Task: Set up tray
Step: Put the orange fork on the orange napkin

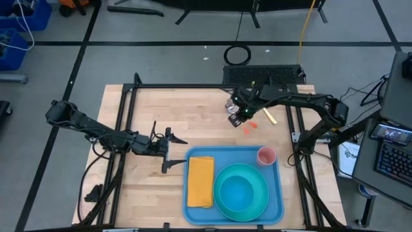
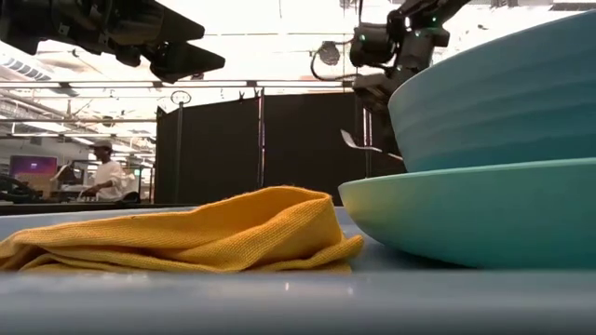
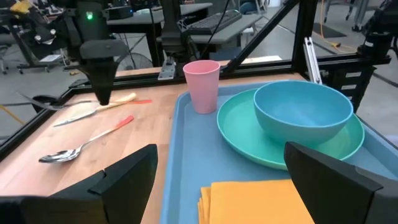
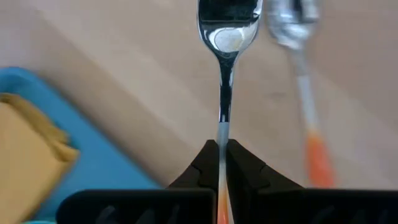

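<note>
The blue tray lies at the table's near edge. It carries a folded orange napkin, a teal plate with a bowl on it, and a pink cup standing in its far right corner. My right gripper hangs over the bare wood beyond the tray, shut on a metal utensil with a rounded head. My left gripper hovers open just left of the tray, facing it and touching nothing. My right gripper pinches the utensil between its two fingers on the thin shank, where the metal meets an orange handle. The fingers point down from above. The utensil is lifted clear of the table, its head sticking out sideways, roughly level.
A spoon with an orange handle and a knife with a cream handle lie on the wood beyond the tray, near my right gripper. Bare wood stretches left of the tray. Black frame rails run along the table's sides.
</note>
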`<control>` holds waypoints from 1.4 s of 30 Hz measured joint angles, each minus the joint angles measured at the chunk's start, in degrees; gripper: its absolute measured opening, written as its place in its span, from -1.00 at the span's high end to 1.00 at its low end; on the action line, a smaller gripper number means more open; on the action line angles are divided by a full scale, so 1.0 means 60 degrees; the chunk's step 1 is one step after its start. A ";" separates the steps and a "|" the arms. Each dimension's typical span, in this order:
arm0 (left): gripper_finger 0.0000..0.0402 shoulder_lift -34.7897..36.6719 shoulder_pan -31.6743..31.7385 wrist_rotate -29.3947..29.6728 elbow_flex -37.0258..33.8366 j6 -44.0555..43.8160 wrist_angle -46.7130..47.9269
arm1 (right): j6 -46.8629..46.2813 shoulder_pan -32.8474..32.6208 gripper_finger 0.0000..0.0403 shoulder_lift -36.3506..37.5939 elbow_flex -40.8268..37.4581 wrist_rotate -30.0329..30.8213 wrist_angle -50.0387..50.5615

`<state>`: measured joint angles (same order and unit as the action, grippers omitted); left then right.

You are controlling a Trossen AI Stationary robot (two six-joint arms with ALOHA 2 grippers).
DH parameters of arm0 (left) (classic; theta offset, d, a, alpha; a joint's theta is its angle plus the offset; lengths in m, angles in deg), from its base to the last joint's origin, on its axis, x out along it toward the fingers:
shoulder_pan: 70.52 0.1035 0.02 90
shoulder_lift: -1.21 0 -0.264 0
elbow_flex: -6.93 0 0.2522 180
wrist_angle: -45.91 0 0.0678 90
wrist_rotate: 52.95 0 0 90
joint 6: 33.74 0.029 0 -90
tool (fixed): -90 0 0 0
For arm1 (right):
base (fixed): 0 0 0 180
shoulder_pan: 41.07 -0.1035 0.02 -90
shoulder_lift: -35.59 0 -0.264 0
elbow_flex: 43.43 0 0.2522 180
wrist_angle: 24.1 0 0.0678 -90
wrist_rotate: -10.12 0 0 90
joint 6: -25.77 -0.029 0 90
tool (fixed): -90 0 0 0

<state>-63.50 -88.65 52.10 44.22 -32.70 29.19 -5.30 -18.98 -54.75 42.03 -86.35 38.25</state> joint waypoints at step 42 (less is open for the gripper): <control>-0.75 0.0000 -0.0718 0.0252 -0.0007 -0.0914 0.2219 | -0.3057 -0.5431 1.00 -0.1578 0.0018 0.2825 -0.8229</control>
<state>-63.50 -92.95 53.60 44.17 -38.18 42.50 -23.64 -51.57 -64.22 42.14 -69.40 -11.13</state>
